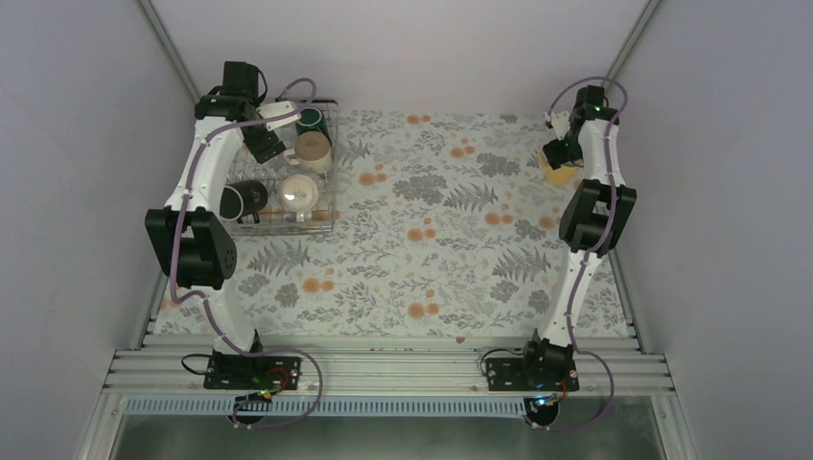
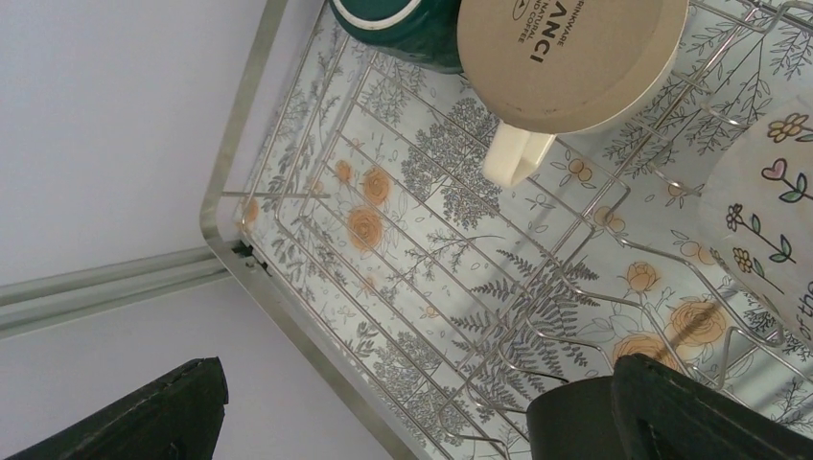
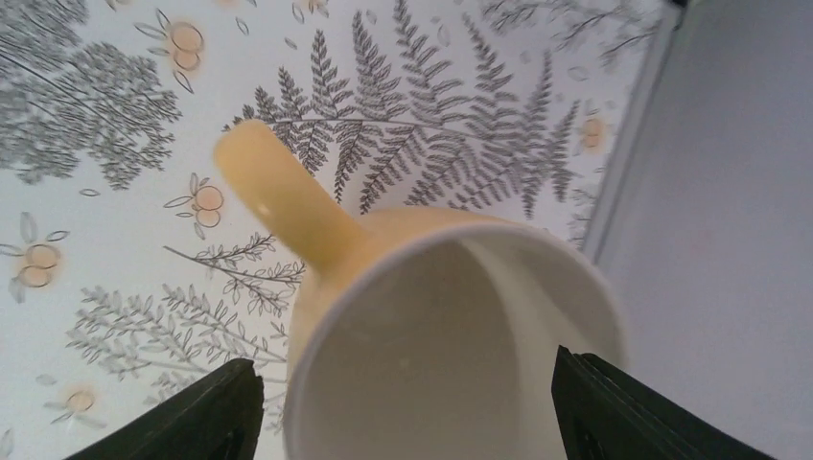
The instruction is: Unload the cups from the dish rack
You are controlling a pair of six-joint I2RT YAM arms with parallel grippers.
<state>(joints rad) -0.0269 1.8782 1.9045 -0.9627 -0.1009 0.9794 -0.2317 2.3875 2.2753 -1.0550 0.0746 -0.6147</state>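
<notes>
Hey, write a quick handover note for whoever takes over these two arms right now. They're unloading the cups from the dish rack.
Left tool: open and empty, over the dish rack.
Right tool: fingers either side of the pale yellow mug at the far right of the table. It is not clamped.
In the rack: dark green mug, cream-beige mug, black mug, white mug.
Done: one cup out of the rack.
Left: four cups to unload. Also check that the yellow one is set down.
</notes>
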